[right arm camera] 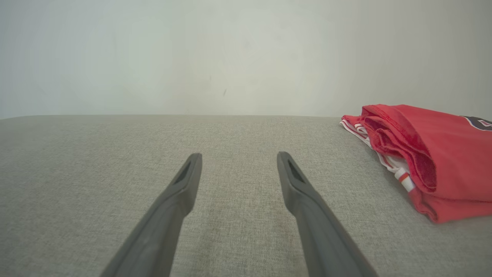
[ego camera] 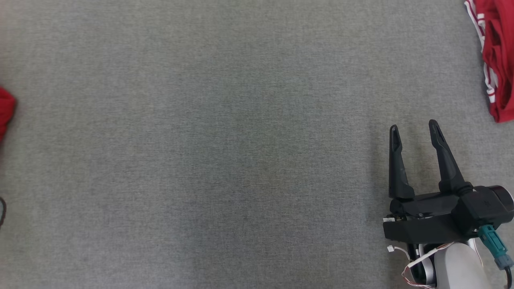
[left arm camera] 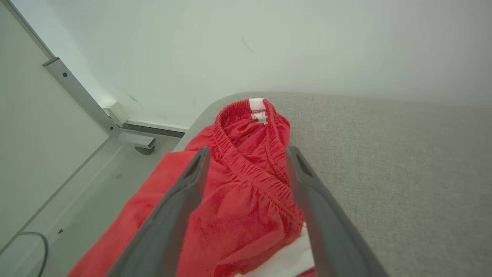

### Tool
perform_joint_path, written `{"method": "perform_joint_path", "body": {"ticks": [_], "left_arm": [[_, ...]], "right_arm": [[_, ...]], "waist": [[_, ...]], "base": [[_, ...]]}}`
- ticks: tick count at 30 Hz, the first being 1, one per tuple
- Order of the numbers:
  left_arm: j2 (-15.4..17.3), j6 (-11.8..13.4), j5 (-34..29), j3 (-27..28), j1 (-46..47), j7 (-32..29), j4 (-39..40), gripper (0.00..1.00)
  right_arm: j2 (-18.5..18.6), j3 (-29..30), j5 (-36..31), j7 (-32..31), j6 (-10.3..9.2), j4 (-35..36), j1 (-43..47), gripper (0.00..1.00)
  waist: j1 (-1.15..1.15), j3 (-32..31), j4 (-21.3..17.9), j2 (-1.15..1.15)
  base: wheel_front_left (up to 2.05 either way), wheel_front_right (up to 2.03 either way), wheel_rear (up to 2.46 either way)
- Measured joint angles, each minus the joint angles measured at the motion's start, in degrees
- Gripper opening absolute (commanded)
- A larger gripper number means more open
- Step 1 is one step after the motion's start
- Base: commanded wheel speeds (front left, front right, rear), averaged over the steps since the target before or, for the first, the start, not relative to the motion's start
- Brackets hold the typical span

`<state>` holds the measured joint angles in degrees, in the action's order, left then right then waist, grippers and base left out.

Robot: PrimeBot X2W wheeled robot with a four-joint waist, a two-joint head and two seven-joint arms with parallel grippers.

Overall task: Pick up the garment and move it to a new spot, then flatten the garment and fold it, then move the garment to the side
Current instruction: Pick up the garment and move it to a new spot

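Item 1: grey fabric surface, carrying all the cloth listed here.

Item 2: crumpled red garment, elastic waistband uppermost with a white label; lies at the surface's left edge, near its far left corner, part of the cloth hanging over that edge toward the floor.

Item 3: left gripper, jaws wide apart, nothing clamped; poised over the crumpled red garment, the waistband showing between the two fingers; whether the fingers touch the cloth cannot be told.

Item 4: right gripper, jaws wide apart and empty; over bare fabric near the surface's near right corner, fingers pointing toward the far edge.

Item 5: folded red garment, white stripes along its side; at the far right corner, well apart from the right gripper.

Item 6: pale wall behind the far edge; metal rail and a thin cable beyond the left edge.
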<state>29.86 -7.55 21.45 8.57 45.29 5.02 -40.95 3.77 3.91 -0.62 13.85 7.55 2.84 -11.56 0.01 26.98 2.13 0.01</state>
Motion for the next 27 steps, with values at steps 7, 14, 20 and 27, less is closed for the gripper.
{"method": "perform_joint_path", "body": {"ticks": [7,14,20,27], "left_arm": [[1.3,0.0,5.6,-4.3,0.4,-4.4,-7.4,1.00],[1.8,0.0,11.8,-8.8,1.0,-11.9,-11.0,1.00],[2.1,0.0,16.2,-11.3,1.8,-15.9,-13.6,0.48],[2.4,0.0,16.6,-13.5,2.0,-12.9,-16.4,0.00]], "right_arm": [[-0.1,0.1,0.0,-0.2,0.00,0.1,0.0,1.00],[-0.2,0.4,-0.4,-1.1,0.00,1.4,0.0,1.00],[-0.2,-0.2,-0.5,-1.8,0.00,2.0,0.0,1.00],[0.2,0.1,-0.4,-2.1,0.00,2.2,0.1,1.00]], "waist": [[-0.01,0.3,-1.5,0.00],[-0.01,0.0,-1.3,0.00],[-0.01,-0.2,-1.3,-0.01],[-0.01,-1.3,-1.9,-0.01]], "base": [[0.00,0.00,0.00],[0.00,0.00,0.00],[0.00,0.00,0.00],[0.00,0.00,0.00]]}}
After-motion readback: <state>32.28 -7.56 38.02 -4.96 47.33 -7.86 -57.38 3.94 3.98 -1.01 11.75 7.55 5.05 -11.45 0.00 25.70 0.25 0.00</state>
